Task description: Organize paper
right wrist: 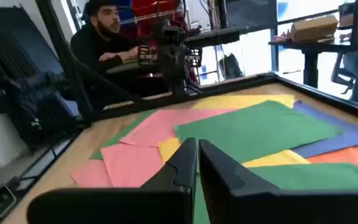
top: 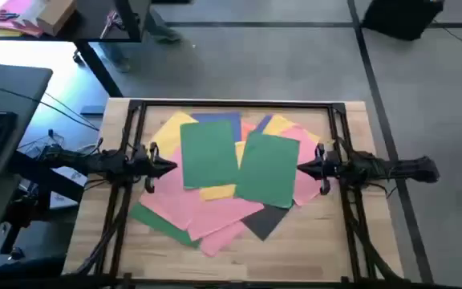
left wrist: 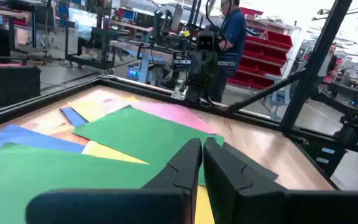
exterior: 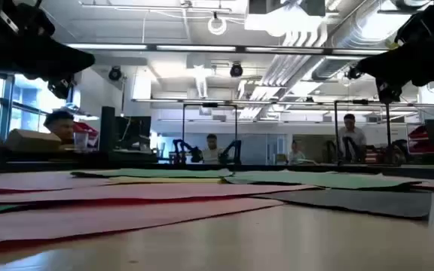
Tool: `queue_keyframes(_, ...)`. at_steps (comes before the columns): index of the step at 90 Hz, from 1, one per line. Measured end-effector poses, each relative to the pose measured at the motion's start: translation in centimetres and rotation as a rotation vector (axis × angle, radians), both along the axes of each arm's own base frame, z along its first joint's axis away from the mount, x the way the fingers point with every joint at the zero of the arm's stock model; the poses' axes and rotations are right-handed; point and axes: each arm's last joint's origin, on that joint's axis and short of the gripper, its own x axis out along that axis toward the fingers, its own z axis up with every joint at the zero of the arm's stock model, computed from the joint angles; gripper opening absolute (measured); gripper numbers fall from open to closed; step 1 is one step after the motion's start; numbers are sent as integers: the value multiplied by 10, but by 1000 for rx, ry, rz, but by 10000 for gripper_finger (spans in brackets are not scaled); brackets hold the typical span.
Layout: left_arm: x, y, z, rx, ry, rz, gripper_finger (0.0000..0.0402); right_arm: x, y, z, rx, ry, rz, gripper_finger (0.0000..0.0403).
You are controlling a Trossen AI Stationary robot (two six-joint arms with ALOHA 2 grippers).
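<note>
Coloured paper lies fanned across the desk's middle. We see the left gripper and right gripper pinched narrow, empty; overlapping sheets could drag along together.

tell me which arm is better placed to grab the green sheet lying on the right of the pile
Right. The right gripper hovers beside that green sheet; the left gripper is across the pile.

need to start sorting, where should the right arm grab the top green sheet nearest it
Judging from the high view, take the right green sheet by its right edge, coming from the right gripper's side. It lies flat on top of the pile, uncovered, and that edge sits over a pink sheet, so a low sideways slide under it seems likeliest to work.
</note>
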Motion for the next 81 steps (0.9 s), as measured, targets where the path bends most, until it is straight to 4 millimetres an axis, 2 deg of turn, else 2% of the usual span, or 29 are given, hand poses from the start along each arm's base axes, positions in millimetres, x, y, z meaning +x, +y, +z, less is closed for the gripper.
queue_keyframes(81, 0, 0, 0, 0, 1, 0, 10, 0, 0, 0, -43, 1, 1, 0)
